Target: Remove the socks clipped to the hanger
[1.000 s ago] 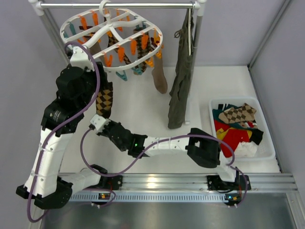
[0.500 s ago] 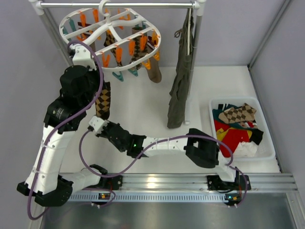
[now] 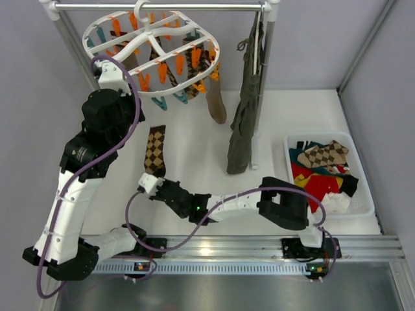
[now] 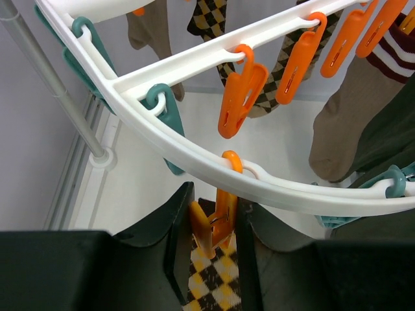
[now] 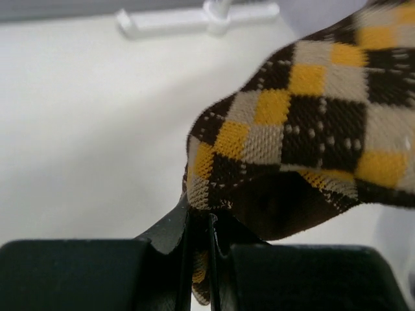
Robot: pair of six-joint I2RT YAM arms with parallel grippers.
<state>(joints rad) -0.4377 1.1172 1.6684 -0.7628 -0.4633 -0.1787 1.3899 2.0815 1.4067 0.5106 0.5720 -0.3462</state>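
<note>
**Entry 1, hanger** (image 4: 194, 152). White oval plastic frame with crossbars, hooked over the metal rail (image 3: 162, 7) at the far left of the surface (image 3: 194, 146). Orange and teal clips dangling along rim and crossbars.

**Entry 2, left pincer** (image 4: 209, 223). Raised just under the near rim of the hanger. Narrowed onto one orange clip (image 4: 219, 210), with a finger pressed against each side of it.

**Entry 3, argyle sock** (image 3: 154, 150). Dark brown, yellow and beige diamonds. In the overhead view, placed between the hanger and the right pincer, upper end apart from the clips. In the left wrist view, directly beneath the squeezed clip; contact with it not discernible.

**Entry 4, right pincer** (image 3: 149, 184). Low over the surface, left of centre. Clamped tight on the near end of the argyle sock, fabric pinched between both fingers.

**Entry 5, socks on the hanger.** Patterned sock (image 3: 192, 65) clipped on the right half of the frame. Tan-brown sock (image 3: 216, 107) with striped cuff beside it, hanging down past the rim.

**Entry 6, olive-grey garment** (image 3: 245, 116). Long and dark, hung from the right end of the rail.

**Entry 7, white bin** (image 3: 366, 204). At the right of the surface, well apart from the hanger. Contains a folded diamond-pattern sock (image 3: 327, 154) lying on top of red and teal clothes (image 3: 310, 178).
</note>
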